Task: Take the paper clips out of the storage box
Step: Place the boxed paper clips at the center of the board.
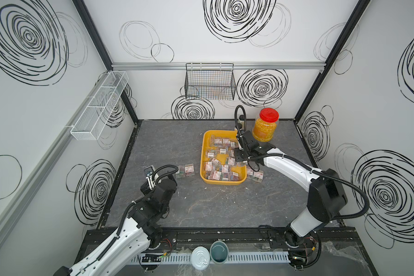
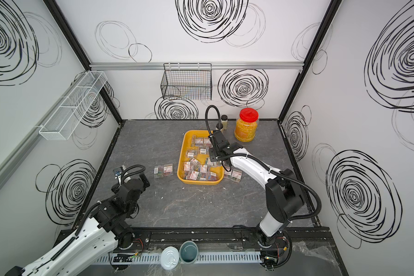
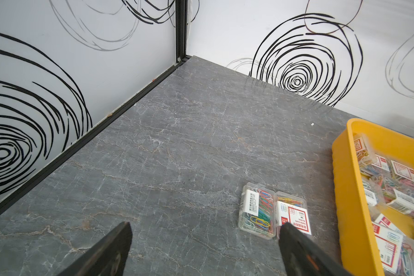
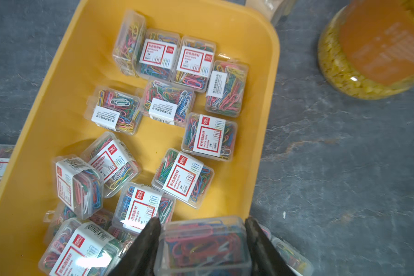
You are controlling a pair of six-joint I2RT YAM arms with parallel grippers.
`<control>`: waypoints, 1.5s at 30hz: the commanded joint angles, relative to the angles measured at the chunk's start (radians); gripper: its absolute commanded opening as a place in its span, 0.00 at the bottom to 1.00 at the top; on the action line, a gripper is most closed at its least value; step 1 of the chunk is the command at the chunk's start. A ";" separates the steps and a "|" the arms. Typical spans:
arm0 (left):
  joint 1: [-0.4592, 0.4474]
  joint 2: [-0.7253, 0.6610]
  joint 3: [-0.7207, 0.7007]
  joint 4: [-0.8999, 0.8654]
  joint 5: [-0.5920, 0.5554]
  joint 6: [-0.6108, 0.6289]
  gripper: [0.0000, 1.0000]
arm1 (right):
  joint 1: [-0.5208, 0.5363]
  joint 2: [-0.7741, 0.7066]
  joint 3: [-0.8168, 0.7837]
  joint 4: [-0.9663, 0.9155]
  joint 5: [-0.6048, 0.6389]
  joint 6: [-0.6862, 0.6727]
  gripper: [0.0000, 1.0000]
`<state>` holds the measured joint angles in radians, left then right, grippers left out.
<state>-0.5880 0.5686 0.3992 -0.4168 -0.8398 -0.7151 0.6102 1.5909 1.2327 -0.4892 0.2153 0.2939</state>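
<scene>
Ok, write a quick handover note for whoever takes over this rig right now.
Left gripper: open, empty, above the table beside the left pair of cases.
Right gripper: shut on one case at the right side of the storage box; can't tell if it is lifted.
Done: the left pair, plus at least two right-side cases, lie on the table outside the box.
Left: a dozen or so boxed cases to take out.

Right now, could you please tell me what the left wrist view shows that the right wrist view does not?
Left wrist only: the wall corner and the left fingers, spread and empty. Right wrist only: the jar of yellow grains and the right fingers gripping a clear case. Both: the yellow tray holding paper clip cases.
</scene>
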 commanded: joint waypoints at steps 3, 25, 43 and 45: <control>0.000 -0.007 -0.004 0.020 -0.022 -0.004 0.99 | -0.071 -0.176 -0.136 0.030 0.059 0.086 0.35; 0.001 -0.005 -0.004 0.018 -0.017 -0.004 0.99 | -0.508 -0.399 -0.672 0.305 -0.125 0.249 0.31; 0.000 0.001 -0.003 0.017 -0.019 -0.006 0.99 | -0.484 -0.206 -0.615 0.379 -0.176 0.267 0.31; 0.001 0.003 -0.002 0.021 -0.020 -0.006 0.99 | -0.474 -0.208 -0.618 0.379 -0.159 0.273 0.33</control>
<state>-0.5880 0.5682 0.3992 -0.4168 -0.8391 -0.7151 0.1215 1.3731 0.6029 -0.1165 0.0422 0.5472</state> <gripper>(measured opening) 0.993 0.513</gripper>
